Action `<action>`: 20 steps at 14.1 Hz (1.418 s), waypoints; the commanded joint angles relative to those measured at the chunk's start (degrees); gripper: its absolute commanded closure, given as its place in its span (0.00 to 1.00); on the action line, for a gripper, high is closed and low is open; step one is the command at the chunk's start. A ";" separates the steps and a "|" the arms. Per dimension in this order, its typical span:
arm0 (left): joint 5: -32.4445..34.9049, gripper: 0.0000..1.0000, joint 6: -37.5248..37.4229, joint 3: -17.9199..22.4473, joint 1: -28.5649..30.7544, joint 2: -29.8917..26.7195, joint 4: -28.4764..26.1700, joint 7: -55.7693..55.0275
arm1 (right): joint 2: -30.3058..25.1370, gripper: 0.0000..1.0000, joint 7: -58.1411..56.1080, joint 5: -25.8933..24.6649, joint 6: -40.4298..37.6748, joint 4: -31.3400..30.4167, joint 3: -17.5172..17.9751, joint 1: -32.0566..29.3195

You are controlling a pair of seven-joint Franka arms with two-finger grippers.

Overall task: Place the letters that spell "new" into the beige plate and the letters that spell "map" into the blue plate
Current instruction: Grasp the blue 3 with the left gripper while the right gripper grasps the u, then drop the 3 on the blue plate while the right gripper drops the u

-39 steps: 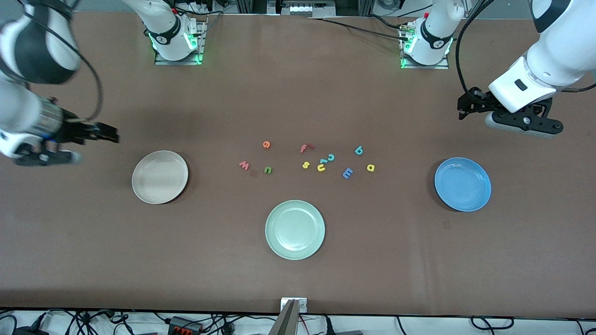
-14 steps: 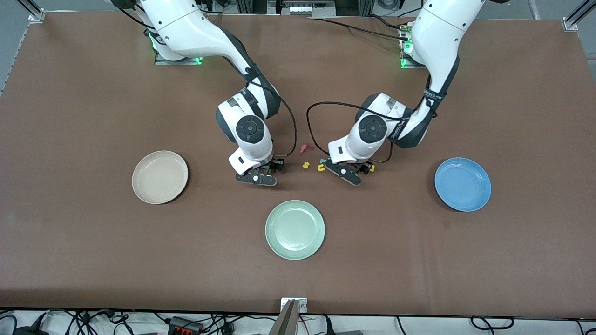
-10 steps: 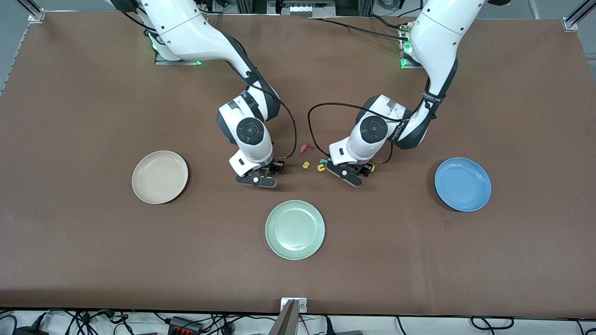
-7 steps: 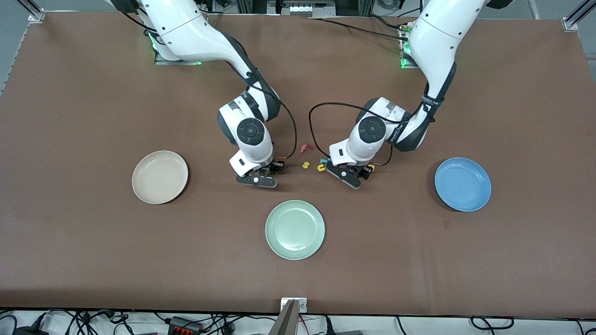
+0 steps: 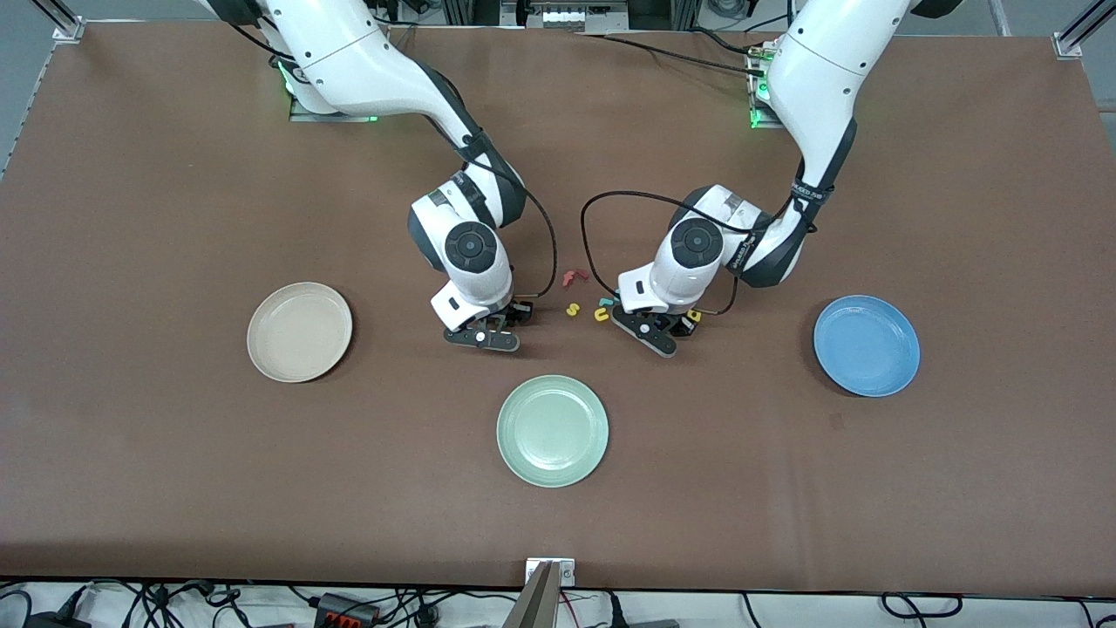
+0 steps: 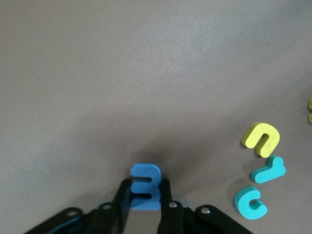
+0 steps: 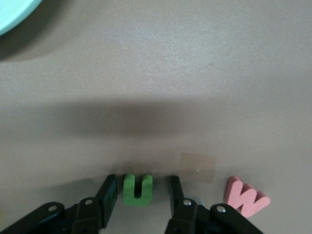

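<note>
1. The left gripper is low on the brown counter amid the scattered toy letters; its fingers are clamped on the sides of the small blue foam letter m, which rests on the counter.
2. The right gripper is down at the counter toward the right arm's end of the letter cluster; its fingers stand either side of the small dark green foam letter n with narrow gaps showing, not yet touching it.
3. The pinkish-red foam letter w lies just beside the right gripper, flat on the counter.
4. Near the blue m lie a yellow foam letter u and two teal foam pieces, a hooked one and a curled one; these three sit close together.
5. In the front view, a red foam letter f and a yellow foam letter s lie between the two grippers.
6. The round beige plate sits toward the right arm's end; the round bright blue plate sits toward the left arm's end; neither holds a letter.
7. A round pale green plate sits nearer the front camera than the letters.
</note>
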 commanded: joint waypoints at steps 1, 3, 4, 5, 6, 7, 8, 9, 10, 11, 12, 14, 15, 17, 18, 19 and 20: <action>1.05 0.96 -0.23 -0.06 -0.02 -0.57 0.01 -0.24 | 0.56 0.70 0.61 0.46 -0.22 0.89 -0.20 0.69; 1.05 0.99 -5.31 0.03 0.16 -3.55 0.18 -0.94 | 0.48 0.76 0.17 0.38 -0.22 0.98 -0.28 0.51; 0.96 0.98 -8.30 0.38 1.03 -5.57 0.18 -0.85 | 0.39 0.77 -0.18 0.29 0.04 0.98 -0.29 0.16; 1.05 0.98 -11.11 0.47 3.13 -7.42 0.18 -0.16 | 0.30 0.76 -0.27 0.29 0.13 1.07 -0.37 -0.02; 1.05 0.98 -13.92 0.47 5.15 -8.65 0.27 0.37 | 0.21 0.77 -0.53 0.20 0.13 1.07 -0.37 -0.10; 1.05 0.98 -17.00 0.47 7.43 -9.80 0.27 1.94 | 0.04 0.76 -0.62 0.03 0.04 1.07 -0.63 -0.11; 1.05 0.98 -19.20 0.55 9.19 -10.42 0.27 4.05 | -0.05 0.76 -0.71 0.02 0.04 1.33 -0.81 -0.28; 1.05 0.98 -21.23 0.47 11.47 -11.38 0.27 6.50 | -0.57 0.77 -0.80 -0.32 -0.39 1.68 -1.16 -1.06; 1.13 0.98 -22.99 0.55 13.76 -11.82 0.27 8.79 | -1.80 0.76 -0.80 -0.50 -0.83 1.60 -1.16 -2.38; 1.14 0.98 -24.31 0.56 15.87 -11.92 0.19 11.16 | -3.20 0.77 -1.50 -0.59 -2.66 1.60 -1.25 -3.96; 1.22 0.97 -24.67 0.47 19.11 -11.83 -0.34 14.06 | -4.43 0.77 -3.68 -0.59 -4.86 1.51 -1.25 -5.71; 2.18 0.97 -24.67 0.47 22.47 -11.48 -1.74 17.76 | -6.81 0.77 -7.20 -0.68 -8.38 -0.24 -1.34 -9.66; 3.93 0.97 -24.24 0.55 23.18 -11.48 -3.23 17.87 | -7.78 0.76 -10.17 -0.68 -8.92 -1.55 -1.34 -12.38; 10.68 0.97 -23.27 0.21 27.64 -11.30 -3.77 18.74 | -9.71 0.76 -18.43 -0.68 -9.80 -5.59 -1.34 -17.57; 11.32 0.97 -21.79 0.20 28.54 -11.04 -4.38 20.22 | -10.94 0.76 -22.38 -0.68 -9.80 -8.13 -1.25 -20.38; 11.33 0.97 -19.34 0.20 29.07 -10.60 -5.00 22.15 | -12.08 0.76 -24.86 -0.68 -9.80 -10.16 -1.25 -22.58; 11.33 0.94 -17.31 0.20 30.38 -9.99 -5.44 23.30 | -13.40 0.76 -27.41 -0.68 -9.80 -12.27 -1.25 -24.43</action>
